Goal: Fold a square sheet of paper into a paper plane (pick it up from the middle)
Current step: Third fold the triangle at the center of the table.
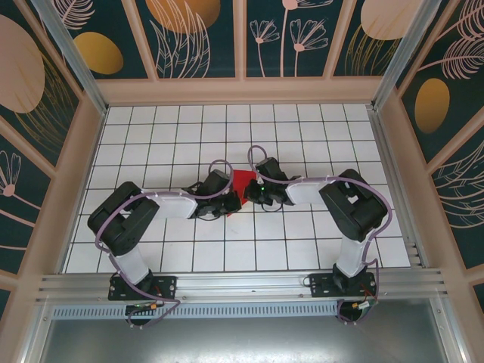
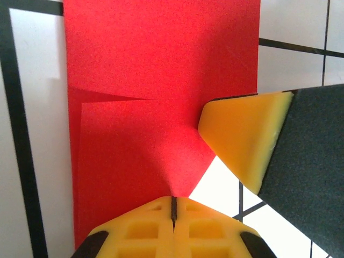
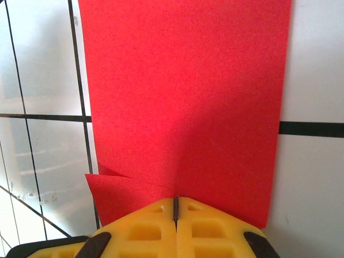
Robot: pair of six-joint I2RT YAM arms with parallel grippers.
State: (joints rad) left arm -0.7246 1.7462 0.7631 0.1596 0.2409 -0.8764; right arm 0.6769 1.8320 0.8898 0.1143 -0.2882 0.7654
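Note:
The red square sheet of paper [image 1: 240, 185] lies folded into a narrower strip at the middle of the gridded table [image 1: 302, 128], between both grippers. In the left wrist view the sheet of paper [image 2: 156, 80] shows a slanted folded flap at its left side, and its lower point runs into the seam of my left gripper [image 2: 173, 204], which is shut on it. One yellow finger [image 2: 244, 137] of the right gripper touches the paper's right edge there. In the right wrist view the sheet of paper [image 3: 183, 91] rises from my right gripper [image 3: 175, 204], shut on its near edge.
White tiles with black grid lines [image 3: 43, 115] surround the paper. Both arms [image 1: 162, 204] [image 1: 333, 193] reach inward from the near edge. Wooden-framed walls [image 1: 242, 89] close the table at the back and sides.

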